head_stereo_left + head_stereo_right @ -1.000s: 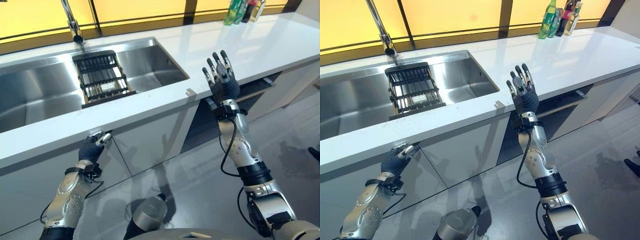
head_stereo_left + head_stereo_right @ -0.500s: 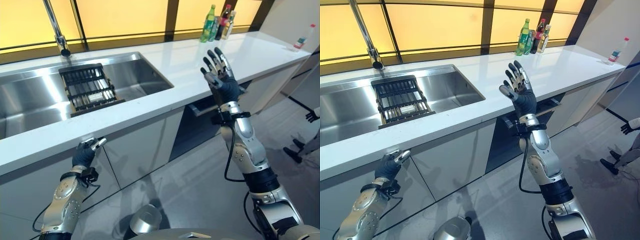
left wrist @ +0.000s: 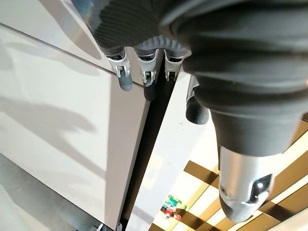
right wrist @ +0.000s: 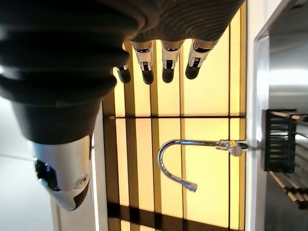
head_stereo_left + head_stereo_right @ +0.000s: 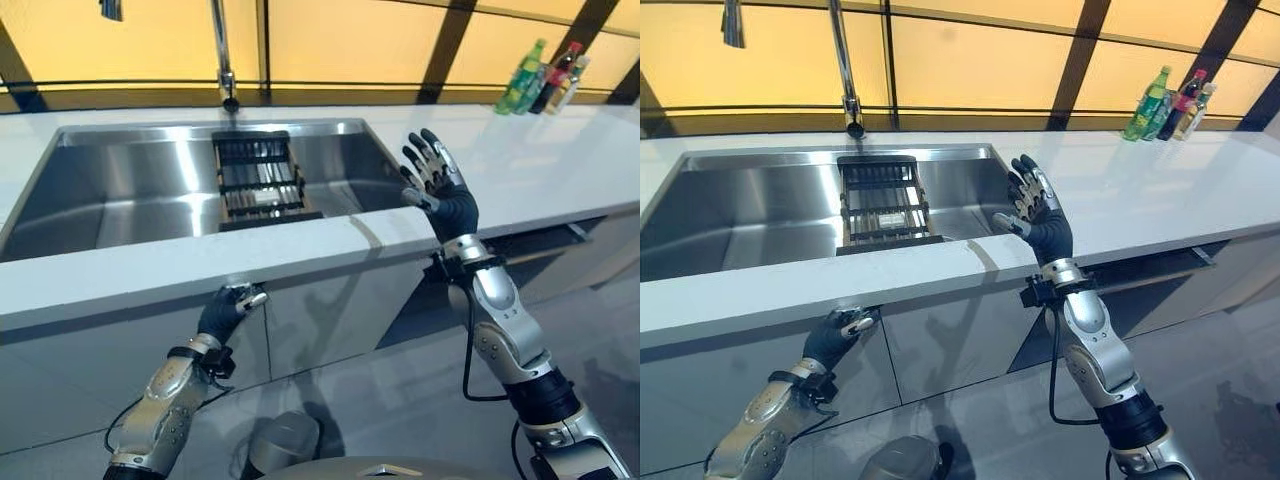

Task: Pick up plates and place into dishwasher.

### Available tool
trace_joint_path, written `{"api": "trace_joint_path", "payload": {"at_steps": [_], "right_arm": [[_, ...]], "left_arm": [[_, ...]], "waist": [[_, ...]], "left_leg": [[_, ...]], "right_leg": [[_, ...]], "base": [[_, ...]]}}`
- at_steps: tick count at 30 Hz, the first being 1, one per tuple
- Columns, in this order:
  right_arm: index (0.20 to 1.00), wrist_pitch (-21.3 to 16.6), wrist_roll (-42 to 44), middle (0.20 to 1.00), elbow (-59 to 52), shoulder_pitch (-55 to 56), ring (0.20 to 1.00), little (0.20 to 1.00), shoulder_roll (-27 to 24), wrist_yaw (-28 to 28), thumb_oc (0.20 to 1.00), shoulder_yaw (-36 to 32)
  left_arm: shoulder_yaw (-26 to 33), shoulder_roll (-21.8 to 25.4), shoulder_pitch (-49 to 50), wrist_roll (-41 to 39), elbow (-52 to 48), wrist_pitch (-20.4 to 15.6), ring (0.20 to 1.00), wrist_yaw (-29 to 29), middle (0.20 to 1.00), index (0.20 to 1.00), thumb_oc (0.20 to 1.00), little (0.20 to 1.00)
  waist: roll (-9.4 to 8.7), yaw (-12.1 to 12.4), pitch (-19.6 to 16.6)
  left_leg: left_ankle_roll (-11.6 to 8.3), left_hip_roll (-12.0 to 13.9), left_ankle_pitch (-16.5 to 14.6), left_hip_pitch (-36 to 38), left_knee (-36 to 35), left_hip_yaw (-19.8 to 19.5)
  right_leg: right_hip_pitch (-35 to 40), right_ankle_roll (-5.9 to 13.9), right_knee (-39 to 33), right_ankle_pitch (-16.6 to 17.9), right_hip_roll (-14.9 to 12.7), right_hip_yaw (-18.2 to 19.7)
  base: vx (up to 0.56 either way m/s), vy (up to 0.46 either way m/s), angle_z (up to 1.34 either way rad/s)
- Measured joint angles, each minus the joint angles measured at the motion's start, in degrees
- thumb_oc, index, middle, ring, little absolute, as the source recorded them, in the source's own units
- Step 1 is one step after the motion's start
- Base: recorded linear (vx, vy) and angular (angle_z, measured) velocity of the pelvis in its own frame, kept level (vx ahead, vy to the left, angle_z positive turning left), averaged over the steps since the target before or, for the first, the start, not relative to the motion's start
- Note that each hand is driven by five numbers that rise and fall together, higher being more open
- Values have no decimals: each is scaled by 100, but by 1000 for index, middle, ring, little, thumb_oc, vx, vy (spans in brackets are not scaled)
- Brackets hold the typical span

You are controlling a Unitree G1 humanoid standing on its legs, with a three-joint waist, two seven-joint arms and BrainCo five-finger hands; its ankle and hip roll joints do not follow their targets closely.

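Observation:
My right hand [image 5: 447,200] is raised in front of the white counter [image 5: 520,170], just right of the sink's near corner. It is open, fingers [image 4: 163,62] straight and spread, nothing in it. My left hand [image 5: 222,312] is low under the counter lip. Its fingers [image 3: 144,72] curl into the dark recess above a grey cabinet front [image 5: 330,320], hooked on its top edge. A dark opening [image 5: 545,255] shows under the counter at the right, with a slightly pulled-out front above it.
A steel sink [image 5: 130,200] holds a black rack [image 5: 258,180] under a tall faucet [image 5: 225,60]. Several bottles [image 5: 545,75] stand at the counter's back right by the yellow windows. Grey floor [image 5: 400,390] lies below the cabinets.
The camera has swung left, so the sink now sits nearer the middle. My right hand is closer to the sink's corner. My left hand stays on the cabinet front.

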Motion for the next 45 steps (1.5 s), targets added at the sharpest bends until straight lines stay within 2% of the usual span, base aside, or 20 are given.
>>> {"api": "trace_joint_path", "payload": {"at_steps": [4,5,6,7,8,9,10,11,12,13,14,16,20,24,26,30,33,36,40,45], "right_arm": [[1000,-24,0,1000,0,11,1000,1000,-1,-1,1000,0],[1000,-28,5,1000,-10,107,1000,1000,9,11,1000,-4],[1000,-159,40,1000,-48,250,1000,1000,146,97,1000,-117],[1000,-277,110,1000,-134,507,1000,1000,223,157,1000,-298],[1000,-156,239,1000,59,369,1000,1000,110,118,1000,-236],[1000,84,280,1000,223,-100,1000,1000,-34,208,1000,-143],[1000,106,289,1000,195,-326,1000,1000,-95,276,1000,-245],[1000,9,358,1000,141,-379,1000,1000,-158,264,1000,-234],[1000,-23,394,1000,167,-379,1000,1000,-303,270,1000,-181],[1000,-18,401,1000,201,-334,1000,1000,-500,263,1000,-102],[1000,-31,403,1000,223,-236,1000,1000,-636,246,1000,-13],[1000,-10,456,1000,226,-221,1000,1000,-804,258,1000,130],[1000,-52,500,1000,341,-232,1000,1000,-818,218,1000,148],[1000,-83,501,1000,443,-232,1000,1000,-925,84,1000,140],[1000,-155,499,1000,431,-170,1000,1000,-933,66,1000,46],[1000,-256,491,1000,424,-13,1000,1000,-765,118,1000,-75],[1000,-254,421,1000,428,80,1000,1000,-510,169,1000,-262],[1000,-243,283,1000,427,101,1000,1000,-338,274,1000,-269],[1000,-182,89,1000,427,192,1000,1000,-99,325,1000,-475],[1000,-58,-82,1000,430,190,1000,1000,151,226,1000,-471]], "left_arm": [[23,10,0,0,-10,-1,1000,15,1000,1000,1000,1000],[26,7,-11,-2,-22,-1,1000,39,1000,1000,1000,1000],[-19,23,-177,-47,-17,-32,1000,136,1000,1000,1000,1000],[-182,-54,-817,-161,228,198,1000,-21,1000,1000,1000,1000],[-277,-46,-1487,-222,412,679,1000,-240,1000,1000,1000,1000],[-329,258,-1848,-242,438,1181,1000,-639,1000,1000,1000,1000],[-398,336,-1902,-233,441,1501,1000,-992,1000,1000,1000,1000],[-519,557,-1820,-241,226,1712,1000,-1462,1000,1000,1000,1000],[-630,701,-1764,-255,5,1831,1000,-1788,1000,1000,1000,1000],[-708,756,-1706,-313,-190,1945,1000,-2070,1000,1000,1000,1000],[-747,773,-1717,-417,-284,2135,1000,-2311,1000,1000,1000,1000],[-777,1059,-1580,-444,-589,2468,1000,-2812,1000,1000,1000,1000],[-857,1598,-1306,-435,-999,2879,1000,-3705,1000,1000,1000,1000],[-974,1639,-1378,-422,-1066,2898,1000,-4290,1000,1000,1000,1000],[-963,1622,-1400,-648,-1270,2878,1000,-4516,1000,1000,1000,1000],[-862,1325,-1521,-1519,-1455,2599,1000,-4578,1000,1000,1000,1000],[-561,797,-1760,-2118,-1454,2141,1000,-4174,1000,1000,1000,1000],[-178,522,-1985,-2305,-1449,1484,1000,-3404,1000,1000,1000,1000],[476,-47,-2074,-2291,-1404,486,1000,-2471,1000,1000,1000,1000],[537,-428,-2078,-1706,-1210,-293,1000,-1156,1000,1000,1000,1000]], "waist": [[15,72,44],[29,-4,67],[239,-336,137],[535,-879,109],[255,-926,227],[-497,-756,256],[-277,-844,281],[-125,-917,271],[57,-965,214],[347,-994,88],[434,-980,2],[369,-889,-113],[305,-526,-232],[366,-660,-301],[413,-740,-332],[493,-902,-386],[493,-1018,-481],[440,-1195,-677],[342,-1185,-828],[239,-1173,-881]], "left_leg": [[-28,43,5,76,-121,-23],[-233,69,186,69,-128,-102],[-288,237,300,-189,42,-706],[-1018,328,404,-533,-114,-2013],[-1177,332,-110,-531,-781,-1860],[-813,-198,-126,-705,-479,-1047],[-534,-154,-151,-705,306,-907],[-677,-45,-316,-577,728,-871],[-783,139,-460,-302,803,-846],[-886,434,-725,69,494,-862],[-728,494,-707,274,45,-826],[-699,428,-426,347,-276,-664],[-659,325,-102,295,-585,-658],[-607,225,193,257,-803,-595],[-592,282,272,253,-968,-271],[-547,306,305,388,-1050,-38],[-514,312,355,448,-1183,-11],[-508,317,404,495,-1304,10],[-510,326,508,678,-1562,16],[-509,330,549,756,-1640,5]], "right_leg": [[31,3,-226,3,75,18],[11,-46,-182,-113,249,57],[-219,-499,-9,-753,1284,801],[-171,-940,-1425,-1178,2887,1770],[-232,-946,-2822,-995,2942,1700],[-290,-1657,-3802,131,1887,1613],[-85,-685,-4031,246,1602,1102],[94,-515,-4246,331,1490,872],[235,-398,-4326,342,1457,806],[316,-301,-4261,285,1563,789],[333,-279,-4091,163,1544,834],[329,-263,-4147,138,1434,1014],[396,-177,-4459,286,1356,940],[548,-113,-4590,338,1323,688],[582,-93,-4590,326,1306,602],[714,-57,-4589,285,1271,651],[748,-56,-4596,283,1267,668],[752,-55,-4653,286,1274,685],[850,-59,-4771,293,1287,682],[874,-62,-4795,291,1293,686]], "base": [[61,-168,-26],[251,-937,32],[197,-907,195],[67,-438,280],[0,-145,217],[-8,-148,85],[-6,-121,28],[-2,-107,63],[4,-100,70],[3,-106,83],[-4,-99,94],[-22,-78,70],[-32,-56,39],[-32,20,50],[22,68,38],[69,77,8],[73,55,-3],[55,39,-5],[19,12,-1],[-1,1,1]]}}
